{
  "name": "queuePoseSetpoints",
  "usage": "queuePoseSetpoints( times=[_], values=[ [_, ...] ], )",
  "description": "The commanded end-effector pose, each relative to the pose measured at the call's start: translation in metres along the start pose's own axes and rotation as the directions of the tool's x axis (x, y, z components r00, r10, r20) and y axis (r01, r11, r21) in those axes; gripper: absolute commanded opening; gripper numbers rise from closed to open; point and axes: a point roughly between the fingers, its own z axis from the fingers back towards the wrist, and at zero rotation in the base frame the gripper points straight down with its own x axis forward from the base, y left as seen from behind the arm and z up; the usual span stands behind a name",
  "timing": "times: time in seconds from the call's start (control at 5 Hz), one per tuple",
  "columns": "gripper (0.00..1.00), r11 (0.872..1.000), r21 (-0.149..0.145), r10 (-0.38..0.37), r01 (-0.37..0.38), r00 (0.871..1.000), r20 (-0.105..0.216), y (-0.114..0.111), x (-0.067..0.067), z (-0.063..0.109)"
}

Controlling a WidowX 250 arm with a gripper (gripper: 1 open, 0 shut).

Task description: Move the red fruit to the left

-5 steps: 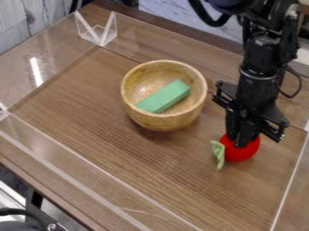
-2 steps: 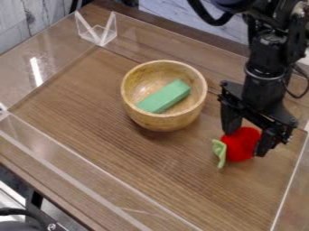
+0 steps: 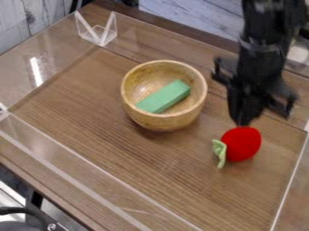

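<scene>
The red fruit [image 3: 243, 143], small and round with green leaves on its left side, lies on the wooden table at the right, clear of any grip. My gripper [image 3: 247, 117] hangs blurred just above it, pointing down. Its dark fingers are spread apart with nothing between them, so it looks open and empty. A small gap shows between the fingertips and the top of the fruit.
A wooden bowl [image 3: 132, 83] with a green block [image 3: 163, 96] inside stands left of the fruit, mid-table. Low clear plastic walls [image 3: 36, 68] ring the table, and a clear folded stand [image 3: 97, 30] sits at the back left.
The gripper stood down over the fruit, opened wide around it, then rose with its fingers still apart. The fruit stayed on the table.
</scene>
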Motion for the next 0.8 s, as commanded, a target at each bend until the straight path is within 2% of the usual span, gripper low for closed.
queuePoseSetpoints(
  times=[0.0,0.2,0.4,0.6],
  values=[
    [1.0,1.0,-0.004,0.007,-0.006,0.998,0.064,0.008,0.004,0.023],
    [1.0,1.0,-0.012,0.001,0.0,0.999,0.052,0.01,-0.003,0.016],
    [0.0,1.0,-0.014,0.011,-0.011,0.999,0.045,0.003,0.002,0.008],
    [1.0,1.0,-0.019,0.019,-0.018,0.999,0.033,-0.004,0.006,-0.004]
  ],
)
